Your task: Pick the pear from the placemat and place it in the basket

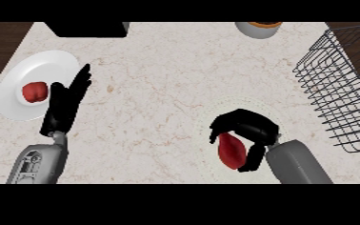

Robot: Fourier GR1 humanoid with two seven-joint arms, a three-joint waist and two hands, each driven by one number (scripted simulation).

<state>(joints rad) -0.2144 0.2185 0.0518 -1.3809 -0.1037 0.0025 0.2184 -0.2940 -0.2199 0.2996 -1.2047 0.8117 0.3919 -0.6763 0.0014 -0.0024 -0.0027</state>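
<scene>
Two hands over the desk [175, 76]. Right hand [246, 126] has fingers and thumb curled round the red pear [231, 150], which sits between the fingertips over the pale placemat [211, 109], so this looks like the grasp stage. Wire basket [330, 86] stands at the desk's right edge, well apart from the pear. Left hand [67, 100] rests open beside a white plate [42, 71] carrying a red fruit [33, 91].

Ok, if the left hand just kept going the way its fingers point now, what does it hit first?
Probably nothing close: the left hand, open, points up and slightly right, alongside the white plate rather than at it. The black object at the counter's far edge lies roughly in line, though height is unclear.
</scene>
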